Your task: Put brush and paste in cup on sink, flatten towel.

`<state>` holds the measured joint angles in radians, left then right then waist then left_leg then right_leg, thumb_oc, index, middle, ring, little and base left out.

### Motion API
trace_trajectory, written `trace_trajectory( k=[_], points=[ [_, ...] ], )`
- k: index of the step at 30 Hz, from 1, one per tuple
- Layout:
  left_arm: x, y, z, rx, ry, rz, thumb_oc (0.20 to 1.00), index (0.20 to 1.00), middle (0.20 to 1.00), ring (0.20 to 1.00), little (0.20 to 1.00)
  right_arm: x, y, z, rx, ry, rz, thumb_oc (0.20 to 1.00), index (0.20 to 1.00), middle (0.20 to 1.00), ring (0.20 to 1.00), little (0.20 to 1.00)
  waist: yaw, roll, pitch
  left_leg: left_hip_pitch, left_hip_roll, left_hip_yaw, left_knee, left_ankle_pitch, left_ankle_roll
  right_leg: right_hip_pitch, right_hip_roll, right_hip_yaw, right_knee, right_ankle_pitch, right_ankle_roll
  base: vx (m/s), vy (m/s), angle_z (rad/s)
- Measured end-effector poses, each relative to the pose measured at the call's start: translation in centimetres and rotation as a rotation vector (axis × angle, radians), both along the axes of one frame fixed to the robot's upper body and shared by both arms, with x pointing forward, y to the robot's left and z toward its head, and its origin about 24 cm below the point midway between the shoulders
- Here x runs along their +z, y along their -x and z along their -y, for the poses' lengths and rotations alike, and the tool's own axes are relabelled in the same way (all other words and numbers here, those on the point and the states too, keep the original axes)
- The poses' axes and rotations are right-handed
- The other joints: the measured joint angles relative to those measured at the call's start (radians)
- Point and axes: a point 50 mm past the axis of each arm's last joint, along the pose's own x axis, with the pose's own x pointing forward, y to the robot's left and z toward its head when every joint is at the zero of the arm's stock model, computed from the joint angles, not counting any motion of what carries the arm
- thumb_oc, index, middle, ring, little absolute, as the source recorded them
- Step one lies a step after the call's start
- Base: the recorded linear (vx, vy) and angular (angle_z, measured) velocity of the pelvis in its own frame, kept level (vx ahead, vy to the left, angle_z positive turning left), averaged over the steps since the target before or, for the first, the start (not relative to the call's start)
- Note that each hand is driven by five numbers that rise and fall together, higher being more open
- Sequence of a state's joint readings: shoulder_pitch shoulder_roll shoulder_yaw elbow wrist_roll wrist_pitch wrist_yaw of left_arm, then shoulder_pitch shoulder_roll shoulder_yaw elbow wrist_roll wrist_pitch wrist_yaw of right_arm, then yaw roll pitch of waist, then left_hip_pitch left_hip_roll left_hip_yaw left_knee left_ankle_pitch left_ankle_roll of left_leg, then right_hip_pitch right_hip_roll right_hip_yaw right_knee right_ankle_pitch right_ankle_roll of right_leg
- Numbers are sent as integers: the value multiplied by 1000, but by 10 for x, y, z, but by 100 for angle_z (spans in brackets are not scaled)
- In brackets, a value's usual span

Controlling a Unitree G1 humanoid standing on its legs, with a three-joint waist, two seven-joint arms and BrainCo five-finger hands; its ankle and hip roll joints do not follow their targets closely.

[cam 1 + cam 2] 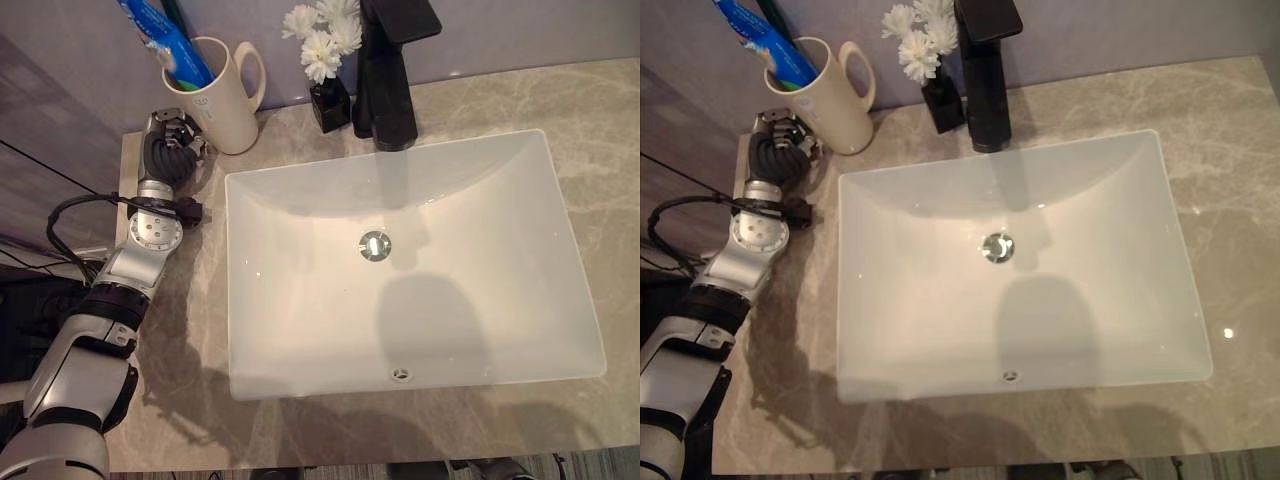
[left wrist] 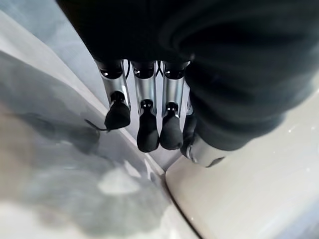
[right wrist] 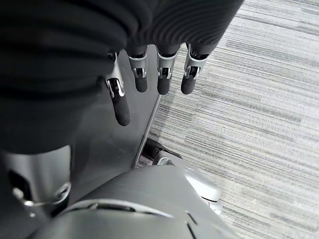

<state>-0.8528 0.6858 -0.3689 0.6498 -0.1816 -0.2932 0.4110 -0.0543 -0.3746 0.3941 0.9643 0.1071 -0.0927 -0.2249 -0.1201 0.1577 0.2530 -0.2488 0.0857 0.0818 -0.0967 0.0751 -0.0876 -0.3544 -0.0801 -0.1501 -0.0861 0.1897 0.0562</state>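
Marble counter (image 1: 500, 100), grey wall (image 1: 520, 30), striped carpet (image 3: 259, 124)

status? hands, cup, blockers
Left hand nearly closed, by the cup. Right hand open, hanging over floor. Paste and brush in cup. No towel seen. Nothing in the way.

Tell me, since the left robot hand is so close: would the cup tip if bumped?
Probably fairly stable: the cup looks thick-walled, likely ceramic, standing upright on the flat counter. But it is tall, and the paste leans out of its top, so a high bump from the left robot hand might rock it.
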Motion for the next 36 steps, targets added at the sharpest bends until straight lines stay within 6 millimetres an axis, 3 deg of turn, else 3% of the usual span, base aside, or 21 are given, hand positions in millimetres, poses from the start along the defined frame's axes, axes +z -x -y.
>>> trace_trajectory(
  k=[3,13,23,27,29,31,36],
  points=[
    [3,-3,10,-21,15,16,200,200,200,200,200,2,-1,6,-31,10,18,1000,1000,1000,1000,1000,-7,28,12,-2,-8,-16,0,-1,1,5,-10,-15,0,-2,3,7,-11,13],
    [12,-6,24,-58,33,43,200,200,200,200,200,2,0,6,-66,4,27,1000,1000,1000,1000,1000,-24,30,13,-13,-23,-26,0,1,9,4,-28,-30,0,-3,6,2,-4,6],
    [8,-5,17,-19,60,47,200,200,200,200,200,2,-1,4,-65,-2,33,1000,1000,1000,1000,1000,-30,29,13,-6,-21,-19,0,1,10,9,-25,-26,0,-3,7,1,1,-1],
    [-10,0,6,39,102,23,200,200,200,200,200,0,1,3,-69,-3,23,1000,1000,1000,1000,1000,-42,26,15,24,-18,-17,-1,-2,13,37,-21,-23,0,-8,9,-1,1,-3],
    [-22,15,-8,87,120,41,200,200,200,200,200,0,0,3,-70,-4,21,1000,1000,1000,1000,1000,-38,14,20,42,-15,-12,-1,-9,12,57,-19,-22,1,-6,8,19,5,-9],
    [-46,31,-15,110,95,3,200,200,200,200,200,-5,12,7,-86,4,-10,1000,1000,1000,1000,1000,-42,6,19,81,-10,-13,-1,-14,11,97,-13,-23,0,-12,6,1,6,1],
    [-71,76,-50,238,103,10,200,200,200,200,200,-12,29,7,-112,-12,-63,1000,1000,1000,1000,1000,10,-52,0,109,-5,-20,-1,-19,8,121,-8,-26,0,-19,2,9,6,3]
  ],
)
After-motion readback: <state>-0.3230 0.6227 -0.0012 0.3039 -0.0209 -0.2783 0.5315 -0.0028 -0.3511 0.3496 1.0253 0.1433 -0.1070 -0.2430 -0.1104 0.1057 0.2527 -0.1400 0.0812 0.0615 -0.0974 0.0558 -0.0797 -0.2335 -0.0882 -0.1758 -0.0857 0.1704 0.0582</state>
